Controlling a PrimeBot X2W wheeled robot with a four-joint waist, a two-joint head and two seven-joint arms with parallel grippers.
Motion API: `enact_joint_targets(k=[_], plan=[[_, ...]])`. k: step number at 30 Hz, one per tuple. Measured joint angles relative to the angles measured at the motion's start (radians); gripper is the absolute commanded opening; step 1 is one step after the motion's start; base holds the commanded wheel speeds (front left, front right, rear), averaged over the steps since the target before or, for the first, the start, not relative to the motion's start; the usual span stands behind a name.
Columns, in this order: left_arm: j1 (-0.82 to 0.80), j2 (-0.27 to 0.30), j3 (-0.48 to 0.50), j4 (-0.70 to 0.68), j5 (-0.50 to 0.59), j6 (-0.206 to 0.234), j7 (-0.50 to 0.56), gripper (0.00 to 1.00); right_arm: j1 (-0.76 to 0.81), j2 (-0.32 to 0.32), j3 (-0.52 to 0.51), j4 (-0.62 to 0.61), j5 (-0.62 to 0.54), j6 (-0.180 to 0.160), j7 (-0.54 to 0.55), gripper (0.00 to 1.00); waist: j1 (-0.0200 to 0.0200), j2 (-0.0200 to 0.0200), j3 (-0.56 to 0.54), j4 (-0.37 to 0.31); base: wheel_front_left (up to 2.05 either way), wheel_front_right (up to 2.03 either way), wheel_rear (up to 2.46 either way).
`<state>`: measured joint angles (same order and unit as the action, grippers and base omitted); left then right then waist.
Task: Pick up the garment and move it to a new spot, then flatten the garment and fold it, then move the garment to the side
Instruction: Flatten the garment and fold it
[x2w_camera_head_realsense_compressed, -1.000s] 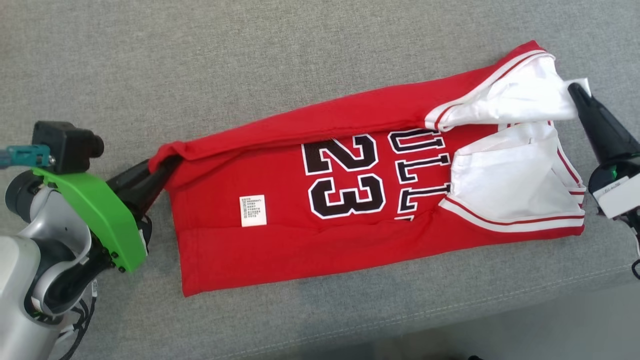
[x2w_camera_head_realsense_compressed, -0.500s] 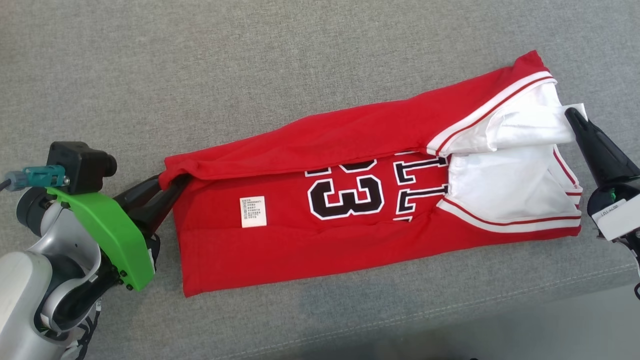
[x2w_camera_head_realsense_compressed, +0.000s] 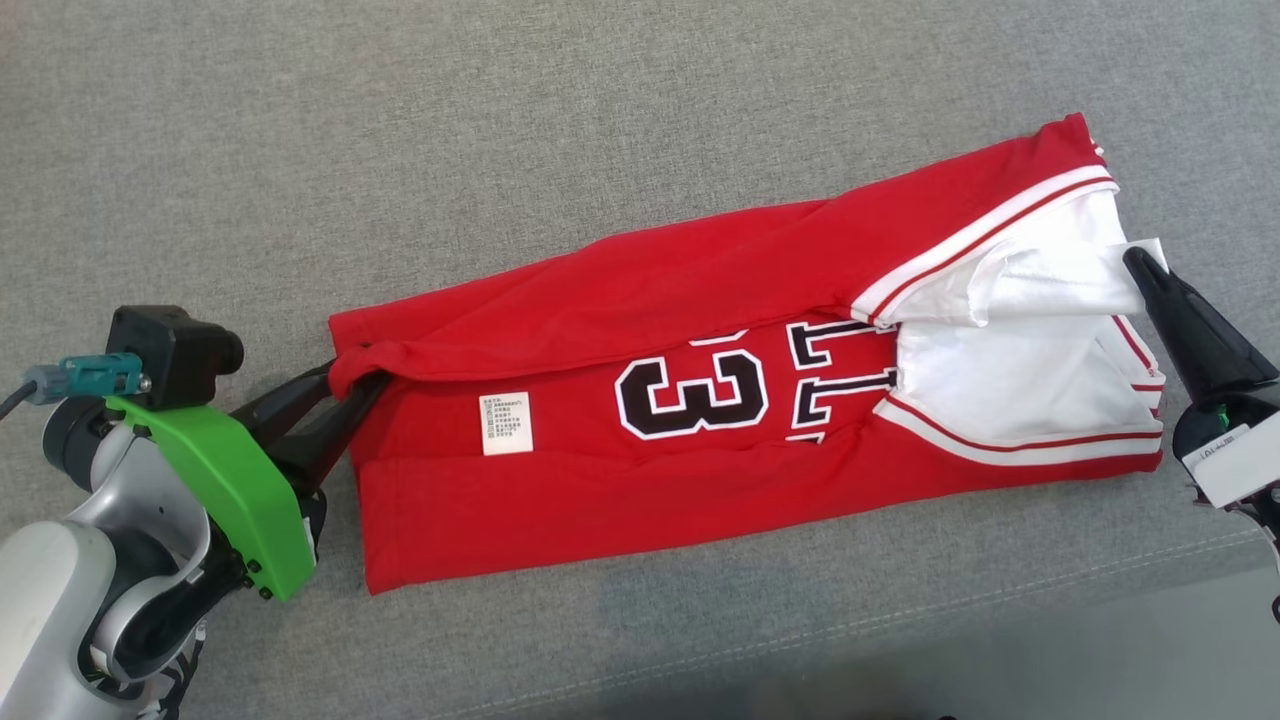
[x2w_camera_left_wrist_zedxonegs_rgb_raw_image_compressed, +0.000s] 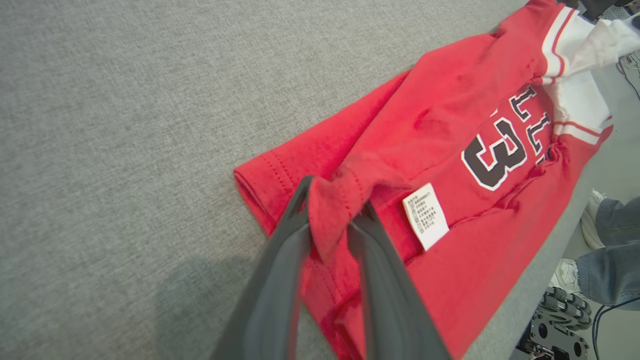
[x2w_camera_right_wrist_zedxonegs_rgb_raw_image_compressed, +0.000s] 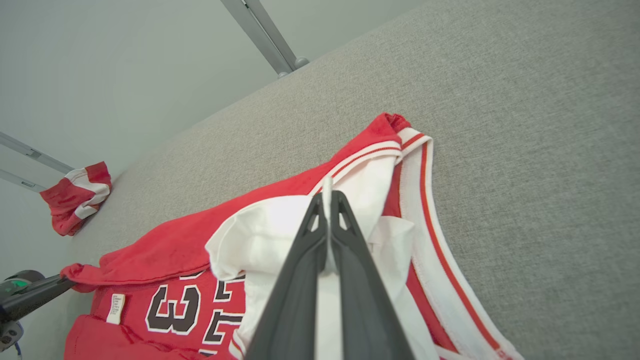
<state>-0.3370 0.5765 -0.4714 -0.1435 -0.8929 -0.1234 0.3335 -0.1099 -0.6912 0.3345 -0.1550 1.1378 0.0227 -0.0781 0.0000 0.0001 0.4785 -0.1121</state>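
- Grey cushion (x2w_camera_head_realsense_compressed: 500, 130) lies under your red jersey (x2w_camera_head_realsense_compressed: 660, 300), which is spread out lengthwise with its far long edge folded over toward the label (x2w_camera_head_realsense_compressed: 506, 423), covering part of the number.
- Your left gripper (x2w_camera_head_realsense_compressed: 352, 372) is at the hem end, near the label.
- Its fingers (x2w_camera_left_wrist_zedxonegs_rgb_raw_image_compressed: 280, 260) stand partly apart, with a bunched red corner of the hem lodged between the tips.
- Your right gripper (x2w_camera_head_realsense_compressed: 1140, 262) is at the end of the jersey farthest from the label.
- Its fingers (x2w_camera_right_wrist_zedxonegs_rgb_raw_image_compressed: 300, 280) are pressed together on a white flap of the jersey, and the flap's edge pokes out past the tips.
- The black "3" (x2w_camera_head_realsense_compressed: 692, 393) and the black letters lie between the label and the white part.
- A second red-and-white cloth (x2w_camera_right_wrist_zedxonegs_rgb_raw_image_compressed: 75, 197) lies well apart from the label, at the cushion's edge.
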Motion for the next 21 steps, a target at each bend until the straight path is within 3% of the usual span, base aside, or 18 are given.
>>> enact_joint_targets(k=[3, 5, 6, 7, 8, 9, 10, 11, 21], plan=[[0.005, 0.003, -0.001, 0.000, 0.001, 0.000, 0.000, 0.34, 0.001, -0.001, -0.002, -0.004, 0.002, -0.007, 0.001, 0.00, 0.0000, 0.0000, 0.000, -0.001, 0.00, 0.00, 0.00], [0.013, 0.005, -0.002, 0.002, 0.008, 0.000, 0.000, 0.45, 0.003, -0.005, -0.004, -0.005, 0.002, -0.009, 0.002, 0.00, 0.0000, 0.0000, -0.001, -0.001, 0.00, 0.00, 0.00], [0.016, 0.005, -0.004, 0.003, 0.008, 0.000, 0.000, 0.59, 0.006, -0.008, -0.004, -0.005, 0.002, -0.015, 0.007, 0.00, 0.0000, 0.0000, -0.001, -0.002, 0.00, 0.00, 0.00], [0.019, 0.007, -0.007, 0.005, 0.010, 0.000, 0.000, 0.82, 0.010, -0.013, -0.002, -0.004, 0.002, -0.016, 0.015, 0.00, 0.0000, 0.0000, -0.002, -0.002, 0.00, 0.00, 0.00], [0.022, 0.010, -0.009, 0.008, 0.014, 0.000, 0.000, 0.99, 0.017, -0.019, -0.001, -0.003, 0.002, -0.019, 0.021, 0.07, 0.0000, 0.0000, -0.002, -0.002, 0.00, 0.00, 0.00], [0.027, 0.013, -0.010, 0.011, 0.019, 0.000, 0.001, 1.00, 0.022, -0.022, 0.002, -0.002, 0.002, -0.024, 0.026, 0.33, 0.0000, 0.0000, -0.003, -0.002, 0.00, 0.00, 0.00], [0.032, 0.017, -0.011, 0.015, 0.019, 0.001, 0.005, 1.00, 0.024, -0.024, 0.004, -0.001, 0.002, -0.025, 0.031, 0.33, 0.0000, 0.0000, -0.004, -0.002, 0.00, 0.00, 0.00], [0.036, 0.020, -0.015, 0.021, 0.020, 0.001, 0.012, 1.00, 0.024, -0.028, 0.007, -0.001, 0.002, -0.027, 0.037, 1.00, 0.0000, 0.0000, -0.005, -0.001, 0.00, 0.00, 0.00], [0.072, 0.051, -0.016, 0.059, 0.050, 0.044, 0.034, 1.00, 0.052, -0.085, 0.030, 0.003, 0.034, -0.061, 0.142, 1.00, 0.0000, 0.0000, -0.037, 0.004, 0.00, 0.00, 0.00]])
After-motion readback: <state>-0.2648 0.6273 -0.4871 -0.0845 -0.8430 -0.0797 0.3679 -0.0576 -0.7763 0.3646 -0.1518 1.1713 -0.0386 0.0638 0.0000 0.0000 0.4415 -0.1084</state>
